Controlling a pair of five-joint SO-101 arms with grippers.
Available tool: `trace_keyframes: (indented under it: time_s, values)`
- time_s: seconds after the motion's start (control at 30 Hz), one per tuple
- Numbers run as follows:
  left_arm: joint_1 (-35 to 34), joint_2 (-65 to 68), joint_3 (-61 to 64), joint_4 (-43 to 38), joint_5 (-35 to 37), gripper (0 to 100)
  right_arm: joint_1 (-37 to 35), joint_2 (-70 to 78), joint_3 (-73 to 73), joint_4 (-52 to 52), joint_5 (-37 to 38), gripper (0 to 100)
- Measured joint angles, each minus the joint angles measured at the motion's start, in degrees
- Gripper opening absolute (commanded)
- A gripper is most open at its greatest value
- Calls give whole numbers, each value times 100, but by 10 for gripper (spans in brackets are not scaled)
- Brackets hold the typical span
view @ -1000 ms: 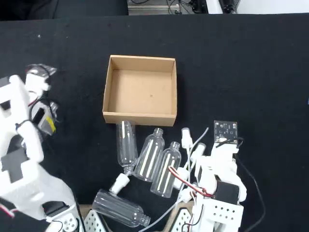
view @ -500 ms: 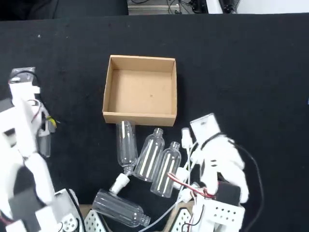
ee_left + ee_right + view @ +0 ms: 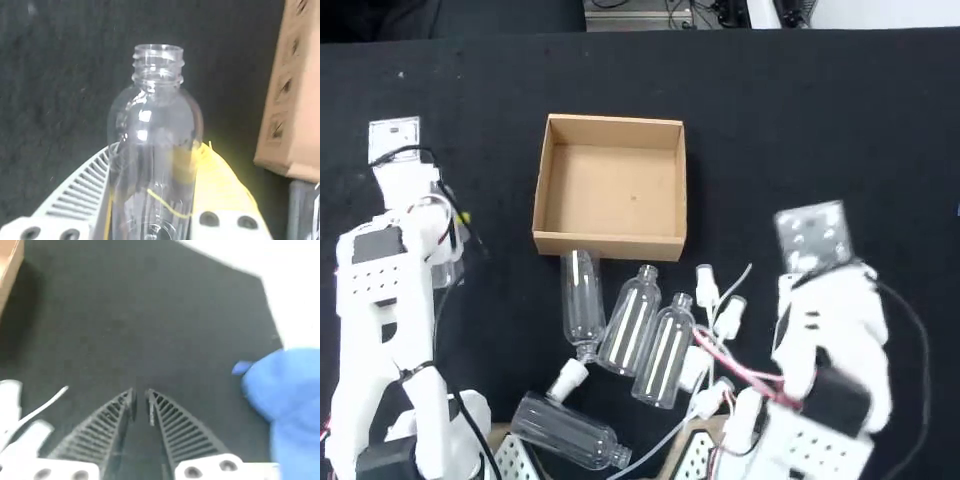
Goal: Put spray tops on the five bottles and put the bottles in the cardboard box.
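My left gripper (image 3: 152, 200) is shut on a clear bottle (image 3: 152, 135) whose threaded neck is bare. In the high view that bottle (image 3: 446, 268) hangs at the left arm, left of the cardboard box (image 3: 545, 190). Three more clear bottles (image 3: 630, 320) lie side by side just in front of the box, and another bottle (image 3: 565, 432) lies at the table's near edge. Several white spray tops (image 3: 718, 300) are scattered to the right of them. My right gripper (image 3: 140, 405) points at bare black cloth with its fingers almost together and nothing between them.
The box's corner (image 3: 295, 100) stands close beside the held bottle. A blue object (image 3: 285, 385) sits off the table's far corner, past the right gripper. Loose white and red cables (image 3: 720, 370) run among the spray tops. Black cloth behind the box is bare.
The left arm has swung up and toward the box, carrying the bottle. The right arm has pulled to the right, away from the spray tops.
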Motion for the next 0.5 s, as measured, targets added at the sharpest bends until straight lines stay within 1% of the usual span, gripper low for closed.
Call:
trace_keyframes:
  time_s: [0.07, 0.13, 0.23, 0.37, 0.43, 0.5]
  values:
    - [149, 18, 0, -185, 211, 69, -185, 730, -527, 431, -246, 123]
    - [264, 26, 0, -246, 360, 69, -527, 1424, -905, 870, -475, 153]
    - [281, 53, 53, -273, 536, 69, -1275, 2488, -1143, 1284, -695, 129]
    - [273, 62, 404, -308, 624, 69, -2224, 3675, -1248, 1327, -985, 124]
    - [273, 53, 519, -308, 624, 69, -2558, 4193, -1380, 1319, -1196, 124]
    - [273, 53, 598, -308, 624, 69, -2734, 4668, -1503, 1213, -1407, 124]
